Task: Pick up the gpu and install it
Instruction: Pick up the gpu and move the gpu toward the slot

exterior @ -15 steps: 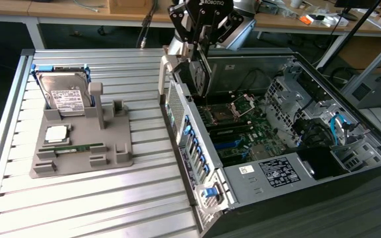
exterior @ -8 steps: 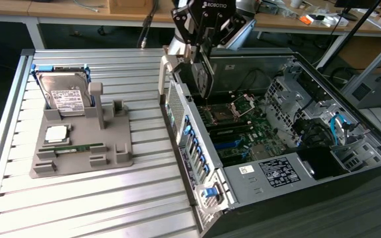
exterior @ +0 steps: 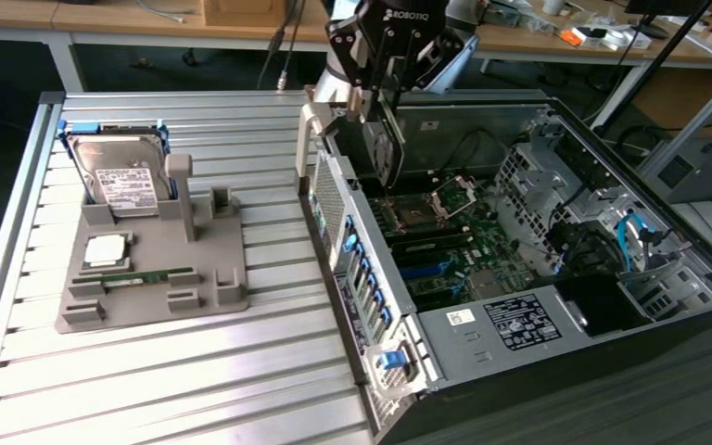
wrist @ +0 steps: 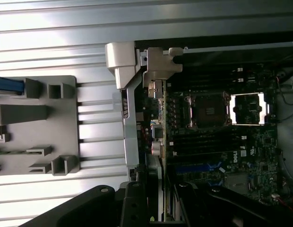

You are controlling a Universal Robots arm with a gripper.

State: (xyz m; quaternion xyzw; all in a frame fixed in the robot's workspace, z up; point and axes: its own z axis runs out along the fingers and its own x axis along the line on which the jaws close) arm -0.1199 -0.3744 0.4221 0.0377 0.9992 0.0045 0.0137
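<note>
End effector [exterior: 375, 109] tight on upright gpu [exterior: 384, 158], just inside case rim [exterior: 331, 199], motherboard [exterior: 449, 246] open below

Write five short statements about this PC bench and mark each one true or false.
1. The fingers hold the gpu over the open computer case. True.
2. The hard drive lies inside the computer case. False: it stands in the grey tray on the slatted table.
3. A green RAM stick lies in the tray. True.
4. The gpu rests in the tray beside the hard drive. False: it is held up over the case.
5. The case is closed by a side panel. False: it is open, with the motherboard in plain sight.
</note>
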